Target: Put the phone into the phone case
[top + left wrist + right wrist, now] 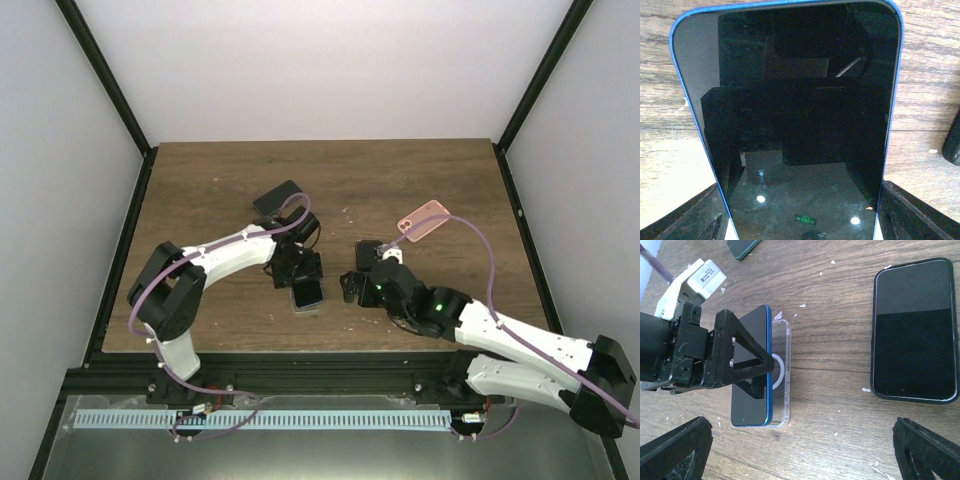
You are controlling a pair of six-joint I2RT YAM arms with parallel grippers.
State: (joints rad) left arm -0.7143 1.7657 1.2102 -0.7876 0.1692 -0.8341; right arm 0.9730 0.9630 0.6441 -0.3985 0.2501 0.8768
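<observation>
Wooden table point(200, 180): three phones point(914, 330), two cases point(425, 222)

Left claw point(802, 212) gripping phone point(790, 100), right claw point(801, 452) open

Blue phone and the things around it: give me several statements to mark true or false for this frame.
1. The blue phone sits between the fingers of the left gripper. True.
2. The right gripper is closed on the black phone. False: it is open and empty, and the black phone lies on the table apart from it.
3. A clear case lies under the blue phone, with one long edge sticking out beside it. True.
4. The blue phone rests on the pink case. False: the pink case lies apart, toward the table's far right.
5. The blue phone is screen down. False: its dark screen faces up.
</observation>
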